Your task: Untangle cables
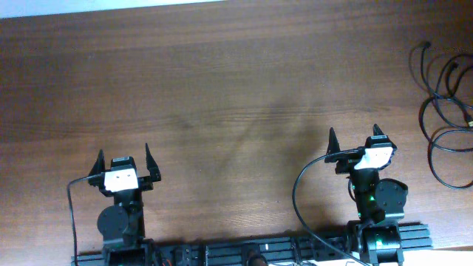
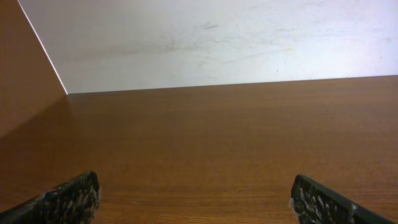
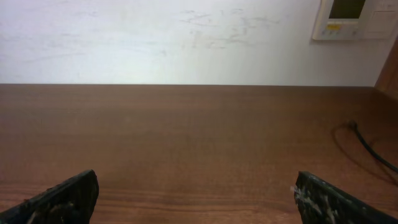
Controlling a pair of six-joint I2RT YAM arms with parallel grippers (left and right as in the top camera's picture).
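Wood table (image 1: 222,74) | cables (image 1: 446,130) at right edge | left gripper (image 1: 124,151), right gripper (image 1: 354,133) spread wide

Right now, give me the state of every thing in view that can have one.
cables: looped and overlapping, lying on the table at its right edge, untouched.
left pincer: open, empty, far from the cables.
right pincer: open, empty, nearer the cables but not touching them.

smooth brown wood-grain table (image 1: 222,89); thin black rubbery cables (image 1: 447,111)
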